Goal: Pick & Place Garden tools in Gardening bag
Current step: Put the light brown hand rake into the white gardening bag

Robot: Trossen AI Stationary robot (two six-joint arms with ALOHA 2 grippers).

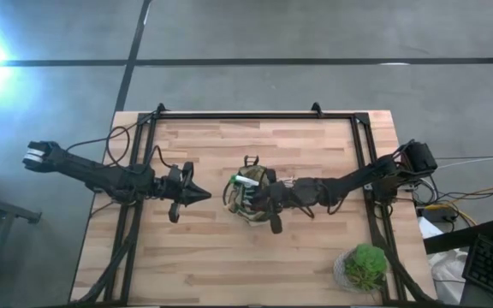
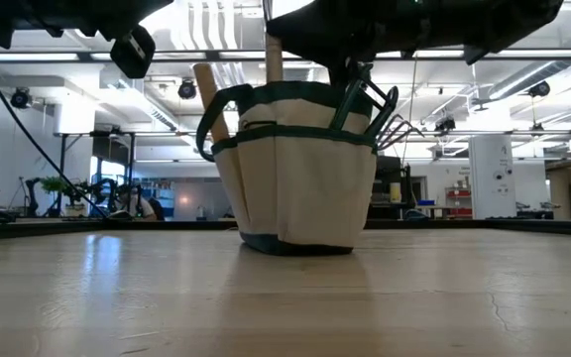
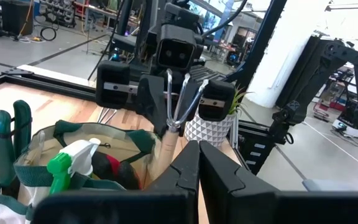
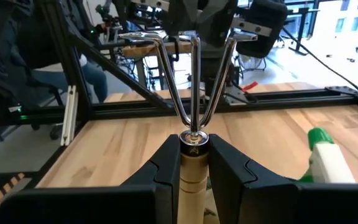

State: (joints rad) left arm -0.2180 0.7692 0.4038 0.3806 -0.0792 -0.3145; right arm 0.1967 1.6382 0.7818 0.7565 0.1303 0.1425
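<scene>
Gardening bag [image 1: 251,198] sits mid-table, already crowded w/ spray bottle [image 3: 73,163] & handles. Your right gripper [image 4: 193,163] is over it, fingers clamped on wooden-handled fork [image 4: 192,93], tines up. Risk: handle snags on tools inside, tips bag. Left gripper [image 1: 202,196] just beside bag, fingers together. Open table all round.

The gardening bag [image 2: 300,183] stands upright on the wooden table [image 2: 285,297], its pale fabric edged in dark green trim, with a loop handle [image 2: 216,119] at its left side. 2 wooden handles [image 2: 209,94] rise from its top (1 tilted left, 1 upright), and metal fork tines [image 2: 397,129] poke out on the right. Dark arm parts [image 2: 404,25] hang above.
</scene>
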